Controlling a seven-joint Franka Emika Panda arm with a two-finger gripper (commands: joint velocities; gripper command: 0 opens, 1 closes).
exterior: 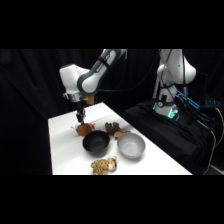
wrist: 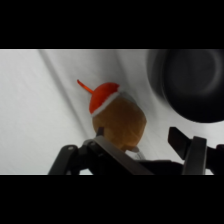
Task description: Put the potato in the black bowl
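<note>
Table (exterior: 62,150) surface, white, carries every item and is the reference for the current step, judged to be the grasp of the potato before any lift. Black bowl (exterior: 95,142) sits near the middle of the table and appears empty; its dark rim also shows at the upper right of the wrist view. Grey bowl (exterior: 131,145) stands just beside it on the side nearer the arm's base, and it too appears empty. Tan spotted plush (exterior: 104,165) lies at the near edge, and a dark brown lumpy toy (exterior: 112,128) lies beyond the two bowls; neither is the target. Potato (wrist: 119,119) rests on the table just beside the black bowl, outside it, its red mark pointing away from the jaws. Gripper (exterior: 81,118) hangs directly over it with the jaws spread, one on each side of the potato. Centre the jaws on the widest part, then close gently, since the soft body likely deforms.
</note>
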